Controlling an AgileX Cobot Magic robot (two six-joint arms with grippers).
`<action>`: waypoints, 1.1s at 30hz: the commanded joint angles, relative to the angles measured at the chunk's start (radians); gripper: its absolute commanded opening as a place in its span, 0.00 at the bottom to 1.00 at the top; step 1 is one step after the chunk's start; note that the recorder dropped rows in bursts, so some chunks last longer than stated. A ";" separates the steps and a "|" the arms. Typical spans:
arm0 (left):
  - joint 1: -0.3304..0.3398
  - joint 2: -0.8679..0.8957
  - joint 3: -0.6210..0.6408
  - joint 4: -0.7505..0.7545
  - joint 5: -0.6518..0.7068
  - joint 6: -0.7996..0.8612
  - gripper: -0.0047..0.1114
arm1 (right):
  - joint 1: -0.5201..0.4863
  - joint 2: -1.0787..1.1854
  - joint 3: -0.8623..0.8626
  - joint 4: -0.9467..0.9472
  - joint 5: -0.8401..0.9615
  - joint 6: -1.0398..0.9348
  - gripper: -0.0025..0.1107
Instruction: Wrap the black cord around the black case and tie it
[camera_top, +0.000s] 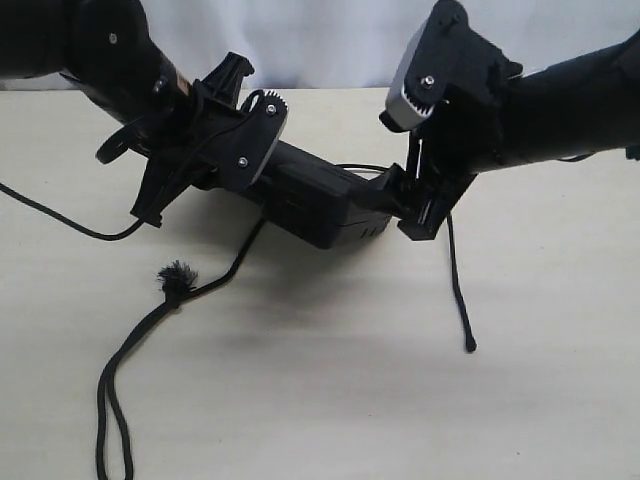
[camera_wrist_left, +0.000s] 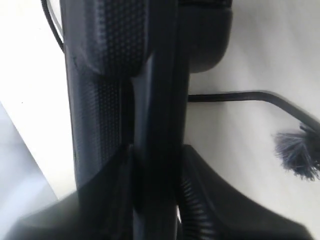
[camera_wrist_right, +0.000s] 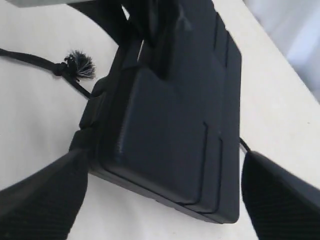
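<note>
On the pale table (camera_top: 330, 400), the case (camera_top: 320, 205) sits at the centre between my two arms, and its left end looks raised. My left pincer (camera_top: 250, 175) clamps that end, with the case edge caught between the pads. My right pincer (camera_top: 425, 212) stands wide open at the other end, one jaw on each side, gripping nothing. The cord (camera_top: 240, 255) runs out from under the case. Its frayed tip (camera_top: 178, 277) lies to the left of the case, and its plain end (camera_top: 468, 345) trails loose below my right pincer.

Nothing holds the cord, so I judge any turn around the case could slacken and slide off. With only one end clamped, the case could pivot or slip when I pull the cord.
</note>
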 joint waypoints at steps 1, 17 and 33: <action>0.002 -0.021 -0.007 -0.003 -0.079 -0.008 0.04 | 0.002 0.058 0.004 0.011 0.022 -0.018 0.72; 0.002 -0.021 -0.007 0.047 -0.135 -0.012 0.04 | 0.038 0.123 0.093 -0.054 -0.167 -0.100 0.72; 0.002 -0.021 -0.007 0.045 -0.135 -0.044 0.04 | 0.187 0.294 0.095 -0.052 -0.573 -0.069 0.67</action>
